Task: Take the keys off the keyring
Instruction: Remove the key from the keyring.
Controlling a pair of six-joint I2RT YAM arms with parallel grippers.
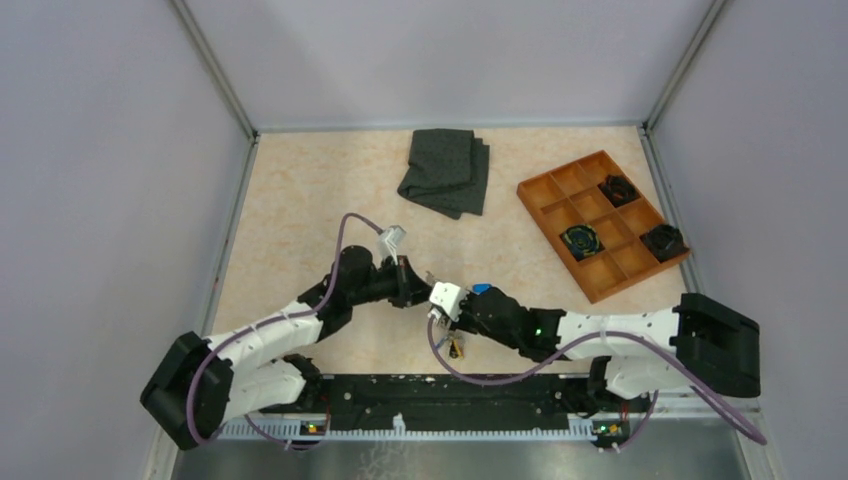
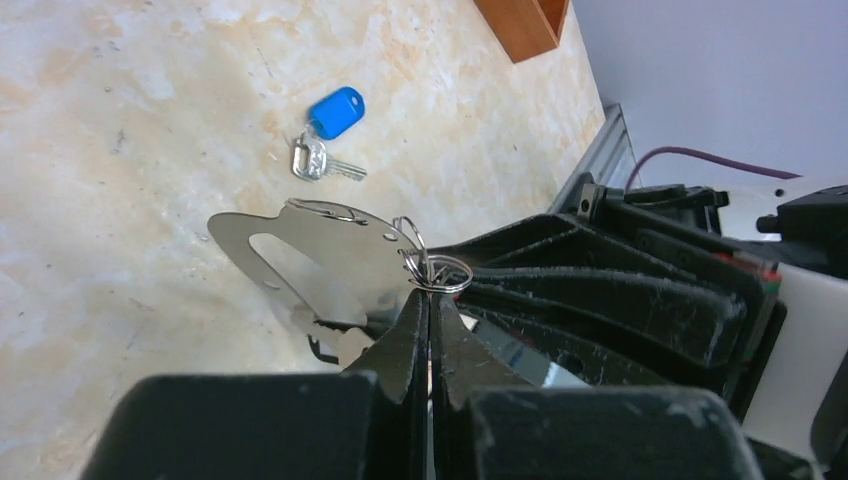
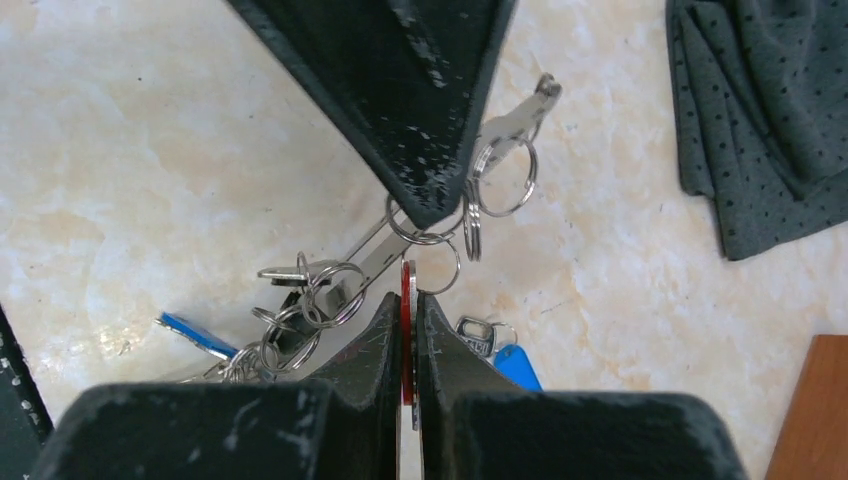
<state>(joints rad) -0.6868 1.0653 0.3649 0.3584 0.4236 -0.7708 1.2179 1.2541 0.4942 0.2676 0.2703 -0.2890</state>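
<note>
Both arms meet over the middle of the pale marbled table point(image 1: 300, 200), fingertips almost touching.

**Keyring** point(image 2: 300, 245): a flat plate of polished metal, mirror-bright, with a curved outline and an oblong cut-out. Several small wire split rings point(image 3: 500, 178) are chained to one end. It is held up between the two grippers near the front centre of the table. I cannot tell whether its lowest part touches the surface.

**Left gripper** point(image 2: 428, 300): jaws pressed fully together, pinching one small wire ring at the keyring's end. The ring lies flat across the fingertips.

**Right gripper** point(image 3: 408, 305): jaws closed on a thin red-headed key point(image 3: 408, 285), seen edge-on. Its top is hooked to a wire ring just below the left gripper's fingertip.

**Bunch of rings and silver keys** point(image 3: 300, 305): a tangled cluster hanging just left of the right gripper's fingers. A flat blue piece point(image 3: 195, 335) sits at its outer edge. Individual keys are too overlapped to count.

**Blue-tagged silver key** point(image 2: 335, 112): a small silver key joined to an oval blue plastic tag. It lies flat on the table, apart from the keyring and just beyond the right gripper.

**Background:**
- A folded dark grey cloth point(image 1: 445, 172) lies at the far centre.
- An orange-brown wooden tray point(image 1: 548, 208) with square compartments sits far right, with dark lumpy clumps point(image 1: 662, 240) in three of its compartments.
</note>
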